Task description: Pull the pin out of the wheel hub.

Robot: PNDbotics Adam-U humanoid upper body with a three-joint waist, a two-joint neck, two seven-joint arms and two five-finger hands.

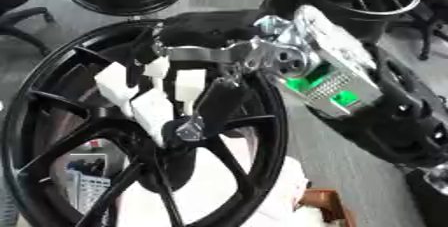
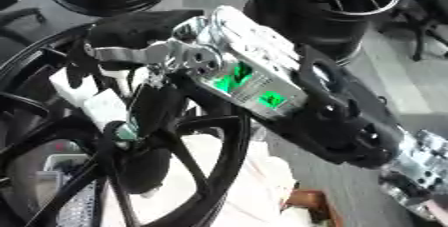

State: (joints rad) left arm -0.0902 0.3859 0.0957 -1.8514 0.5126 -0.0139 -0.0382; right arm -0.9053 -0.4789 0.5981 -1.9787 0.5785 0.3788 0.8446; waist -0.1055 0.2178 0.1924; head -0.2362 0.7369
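- Across the lower left lay the black wheel hub (image 1: pixel 52 121), spokes meeting at its centre.
- Over the hub's upper right reached the right hand (image 1: pixel 219 53), its arm slanting down from that side; no left hand showed.
- Fingers (image 1: pixel 188 88) hung at the centre, apparently curled there; no pin could be made out, so their hold stayed unclear.

Right robot hand (image 1: pixel 188 78) reaches down-left, fingers curled

We see a glossy black wheel hub (image 1: pixel 52 121), our right hand (image 1: pixel 166 96) black with silver joints, a silver forearm plate (image 1: pixel 337 78) with green lights, pale cloth (image 1: pixel 262 191) near, grey floor (image 1: pixel 350 171) right.
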